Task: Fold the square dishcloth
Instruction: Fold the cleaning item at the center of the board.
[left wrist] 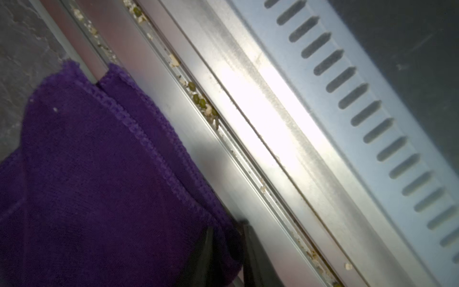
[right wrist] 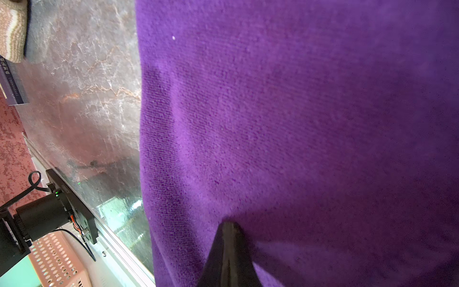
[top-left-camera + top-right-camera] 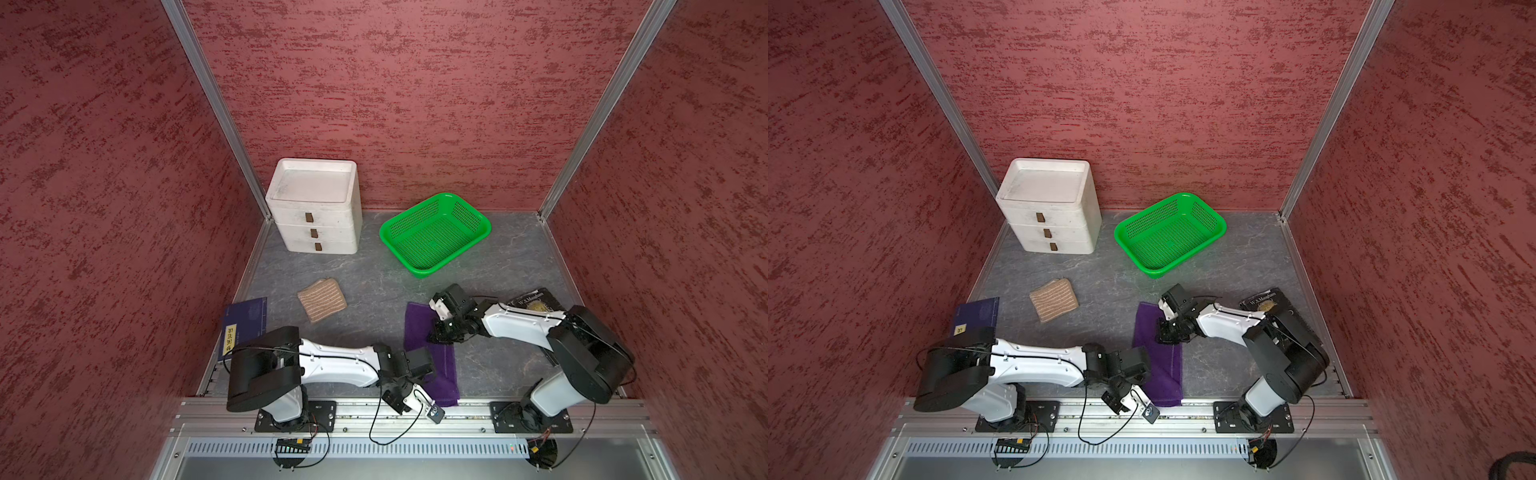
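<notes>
Left claw [image 1: 227,227] grasping purple dishcloth [image 3: 417,328] edge; right claw [image 2: 228,229] clenched atop; striped cloth [image 3: 322,300], basket [image 3: 465,214] nearby.

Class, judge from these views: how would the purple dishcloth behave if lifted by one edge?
Probably floppy: the purple dishcloth lies in soft layers with a wavy hem. Likely light, since it looks thin. Its fuzzy surface should grip rather than slip.
</notes>
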Motion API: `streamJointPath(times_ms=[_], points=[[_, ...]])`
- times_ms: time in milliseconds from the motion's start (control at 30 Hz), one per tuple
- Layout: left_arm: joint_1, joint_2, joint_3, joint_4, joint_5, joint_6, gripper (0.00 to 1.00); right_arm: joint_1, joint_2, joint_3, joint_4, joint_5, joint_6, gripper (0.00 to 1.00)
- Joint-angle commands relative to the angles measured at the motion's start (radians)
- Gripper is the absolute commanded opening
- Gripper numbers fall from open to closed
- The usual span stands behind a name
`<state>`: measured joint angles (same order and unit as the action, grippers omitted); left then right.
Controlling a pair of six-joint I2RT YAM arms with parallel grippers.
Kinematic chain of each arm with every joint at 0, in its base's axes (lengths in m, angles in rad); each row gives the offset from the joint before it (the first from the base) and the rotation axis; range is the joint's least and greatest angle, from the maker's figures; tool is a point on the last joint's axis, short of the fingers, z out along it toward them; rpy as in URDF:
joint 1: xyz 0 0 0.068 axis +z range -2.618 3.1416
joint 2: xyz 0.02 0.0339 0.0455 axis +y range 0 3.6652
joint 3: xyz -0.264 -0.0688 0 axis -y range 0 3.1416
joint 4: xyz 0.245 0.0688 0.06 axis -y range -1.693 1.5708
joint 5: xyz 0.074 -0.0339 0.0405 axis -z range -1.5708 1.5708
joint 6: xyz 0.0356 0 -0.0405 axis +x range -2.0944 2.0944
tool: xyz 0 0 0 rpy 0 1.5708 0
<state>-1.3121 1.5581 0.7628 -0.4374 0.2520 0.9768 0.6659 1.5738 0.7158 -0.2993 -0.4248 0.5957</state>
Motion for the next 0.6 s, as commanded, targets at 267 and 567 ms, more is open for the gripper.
streamJointPath(times_ms=[267,567], points=[[0.023,-0.151,0.072,-0.154,0.084,-0.061,0.00,0.017,-0.088,0.059,-0.124,0.079,-0.049,0.00],[0.079,-0.204,0.133,-0.256,0.145,-0.100,0.00,0.136,-0.174,0.084,-0.109,0.092,-0.006,0.00]])
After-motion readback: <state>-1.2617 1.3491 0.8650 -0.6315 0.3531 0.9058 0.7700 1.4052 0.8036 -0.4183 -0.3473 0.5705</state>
